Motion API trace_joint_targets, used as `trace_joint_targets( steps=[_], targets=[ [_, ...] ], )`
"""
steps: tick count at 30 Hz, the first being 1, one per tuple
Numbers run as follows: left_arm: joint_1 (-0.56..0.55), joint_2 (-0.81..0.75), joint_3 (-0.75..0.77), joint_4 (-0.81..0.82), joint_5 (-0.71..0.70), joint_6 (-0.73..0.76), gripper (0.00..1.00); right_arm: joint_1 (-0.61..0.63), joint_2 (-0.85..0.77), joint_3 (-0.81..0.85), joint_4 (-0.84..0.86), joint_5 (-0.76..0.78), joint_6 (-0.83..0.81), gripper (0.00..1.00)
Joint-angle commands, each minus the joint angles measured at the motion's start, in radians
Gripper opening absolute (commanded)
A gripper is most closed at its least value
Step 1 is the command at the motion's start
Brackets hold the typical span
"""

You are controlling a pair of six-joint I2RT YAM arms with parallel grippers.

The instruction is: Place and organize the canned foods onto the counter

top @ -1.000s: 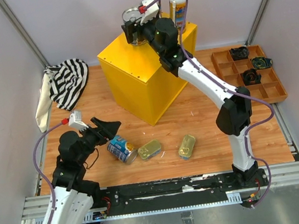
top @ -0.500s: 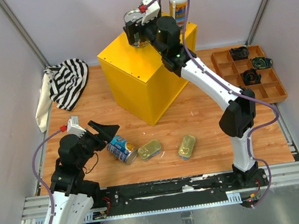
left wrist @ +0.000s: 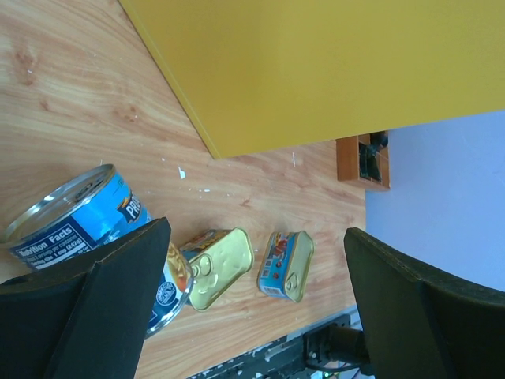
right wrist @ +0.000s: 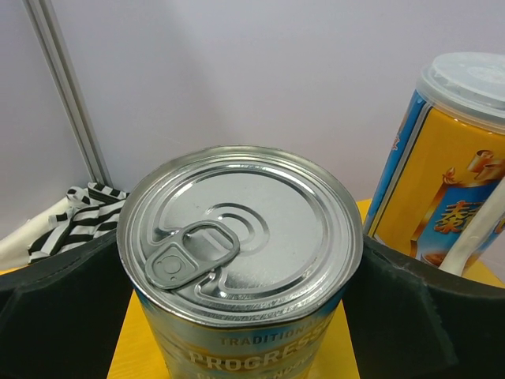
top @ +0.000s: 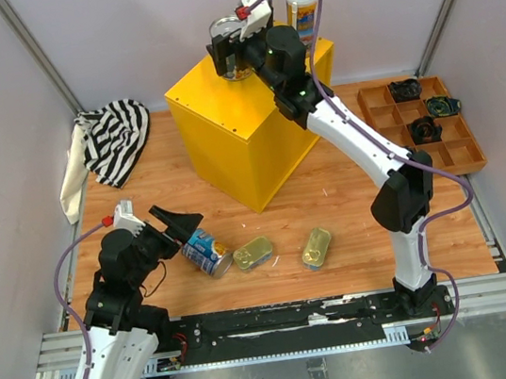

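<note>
Your right end effector [top: 233, 57] is up at the far left corner of the yellow box [top: 237, 144], with a pad on each side of the wide can [right wrist: 237, 237]; that can stands upright on the box top, pull-tab up; it about fills the gap from pad to pad, so I can't tell you whether it's pinched or just let go.

If it's free, I'd lift straight up until the pads clear the rim, and only then pull back; drag sideways and you could nudge it off that corner. Mind the tall cans [top: 301, 6] along the box's far edge too; the nearer one stands just beside your right pad.

That right arm is stretched long from the near edge of the table [top: 349, 194]; its elbow is over the right half, its forearm climbs to the box and its wrist is about level over the top.

Your left arm is folded low at the near left corner; the left end effector [top: 182, 227] is spread wide and holding nothing, with its fingers well above the lying can [top: 207, 252]. That one is on its side near the table's near edge and will likely roll, so I'd straddle it squarely before closing. The two flat tins [top: 254, 252] lie just past it, toward the middle.
</note>
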Motion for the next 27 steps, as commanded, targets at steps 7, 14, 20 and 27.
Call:
trace_joint_targets(
  steps=[7, 14, 20, 27],
  targets=[
    [-0.003, -0.004, 0.044, -0.054, 0.008, 0.013, 0.97, 0.004, -0.081, 0.041, -0.020, -0.022, 0.013, 0.99],
    [-0.004, -0.015, 0.048, -0.077, 0.017, 0.011, 0.98, 0.018, -0.114, 0.020, -0.030, -0.004, -0.002, 0.98],
    [-0.003, -0.030, 0.046, -0.111, 0.017, 0.007, 0.98, 0.032, -0.148, -0.005, -0.039, 0.006, -0.012, 0.99],
    [-0.004, -0.056, 0.028, -0.152, 0.001, -0.025, 0.98, 0.061, -0.230, -0.093, -0.037, 0.025, -0.022, 0.99]
  ],
)
